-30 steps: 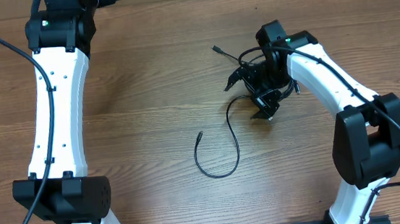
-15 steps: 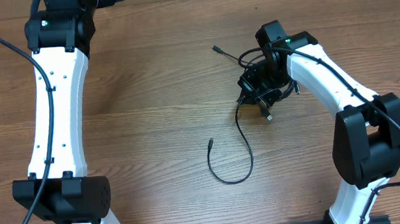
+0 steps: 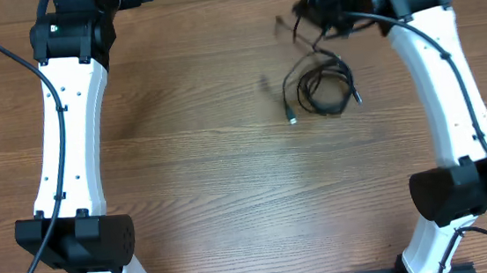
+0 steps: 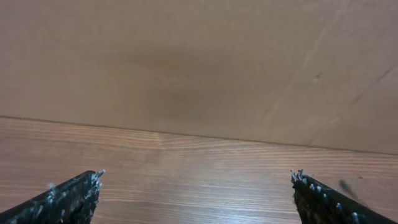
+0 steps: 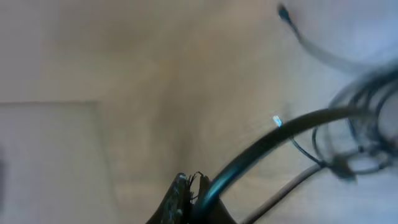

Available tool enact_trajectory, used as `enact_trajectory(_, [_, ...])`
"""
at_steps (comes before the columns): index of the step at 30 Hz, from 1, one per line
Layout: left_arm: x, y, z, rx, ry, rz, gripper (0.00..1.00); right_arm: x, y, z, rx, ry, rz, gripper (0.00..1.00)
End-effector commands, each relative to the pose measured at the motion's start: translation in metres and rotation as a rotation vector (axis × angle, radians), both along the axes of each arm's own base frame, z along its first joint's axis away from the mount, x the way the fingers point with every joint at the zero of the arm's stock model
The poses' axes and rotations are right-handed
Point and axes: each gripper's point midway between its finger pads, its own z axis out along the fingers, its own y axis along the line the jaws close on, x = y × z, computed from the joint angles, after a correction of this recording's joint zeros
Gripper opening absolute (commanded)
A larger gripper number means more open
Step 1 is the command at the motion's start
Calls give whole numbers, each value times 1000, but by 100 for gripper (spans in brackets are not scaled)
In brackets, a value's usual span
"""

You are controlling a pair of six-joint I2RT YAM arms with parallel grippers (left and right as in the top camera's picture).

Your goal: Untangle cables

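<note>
The right tool [image 3: 328,7] is clamped shut on the thin black flexible cables [image 3: 320,84] near the far right edge of the brown wooden counter [image 3: 201,158]. Their tangled loops trail from it toward the counter's middle, with plug ends [image 3: 292,119] sticking out. The left tool [image 4: 196,177] gapes wide at the far left, gripping nothing.

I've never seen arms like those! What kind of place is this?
Probably a robotics lab or test bench: two white robot arms stand at a wooden table, with a tangle of thin black cables.
</note>
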Motion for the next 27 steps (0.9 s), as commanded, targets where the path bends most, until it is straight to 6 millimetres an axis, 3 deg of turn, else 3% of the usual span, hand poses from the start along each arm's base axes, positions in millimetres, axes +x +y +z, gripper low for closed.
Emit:
enact_trajectory(1, [-1,-4,15,-45,-34,-17,100,7,-19,82,-103,-282,-28,4])
enact_trajectory(2, [-1,-5,15,-45,-34,-19,100,6,-22,101,-113,-337,-41,4])
enact_trajectory(3, [-1,-5,15,-48,-34,-17,100,1,-31,139,-136,-449,-70,4])
enact_trajectory(5, [-1,-6,15,-52,-34,-17,100,-7,-40,175,-152,-553,-104,4])
enact_trajectory(11, [-1,-6,15,-98,-35,6,100,-38,-62,256,-191,-805,-185,4])
enact_trajectory(23, [-4,-31,15,-183,-21,-105,100,-81,-88,365,-243,-1216,-316,4])
enact_trajectory(27, [-6,-45,13,-202,-10,-157,100,-93,-89,391,-237,-1324,-337,4])
